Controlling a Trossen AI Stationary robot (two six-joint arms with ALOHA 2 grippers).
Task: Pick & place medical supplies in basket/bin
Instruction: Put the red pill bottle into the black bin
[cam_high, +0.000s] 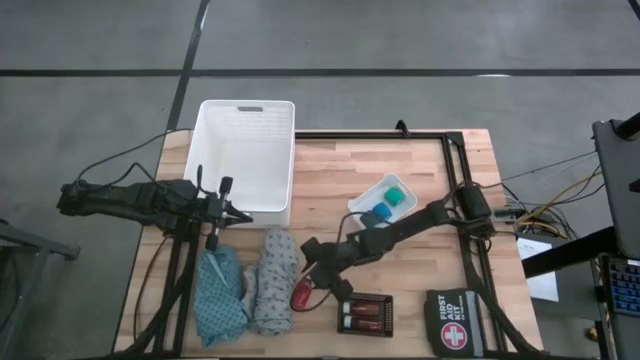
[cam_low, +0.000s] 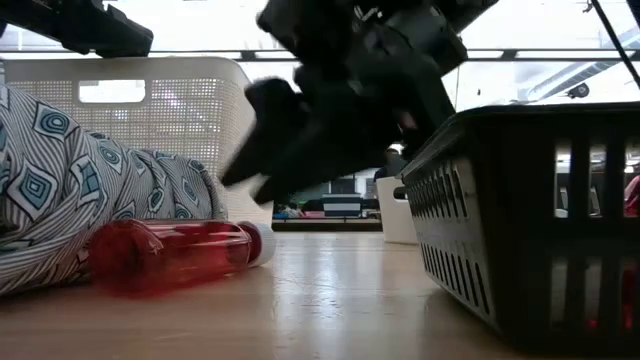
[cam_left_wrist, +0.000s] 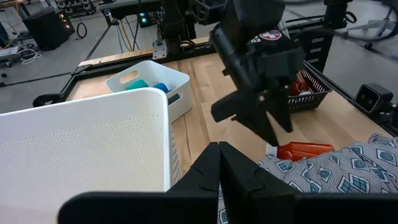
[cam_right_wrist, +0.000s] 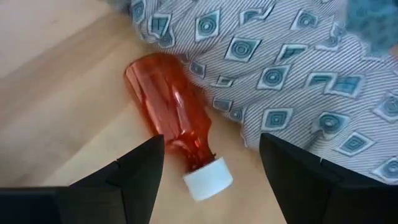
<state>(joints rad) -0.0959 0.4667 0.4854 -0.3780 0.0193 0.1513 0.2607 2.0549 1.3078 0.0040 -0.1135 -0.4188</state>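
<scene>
High view: right gripper (cam_high: 312, 262) hangs low over a red bottle (cam_high: 301, 294) lying on the table (cam_high: 420, 270), bottle pressed against the grey patterned cloth (cam_high: 272, 280). Teal cloth (cam_high: 218, 295) sits just left of it. Basket (cam_high: 245, 155) stands at the far left part of the table, looks bare inside. Left gripper (cam_high: 222, 212) waits beside the basket's near wall, fingers clenched on nothing. Step, I judge: approach for a bottle pick.

Low view: bottle on its side, cap end pointing toward the black tray (cam_low: 530, 230); open wood between them, gripper above, not touching.

Left wrist view: basket's near rim close by, small white tray (cam_left_wrist: 146, 87) with blue and green pieces beyond.

Right wrist view: fingers spread, released, straddling the bottle's cap end (cam_right_wrist: 208, 179). Next move likely needs a straight drop and a close across the neck; cloth crowds one side, so one finger may snag the fabric. Route to the basket runs over the cloths, looks open.
</scene>
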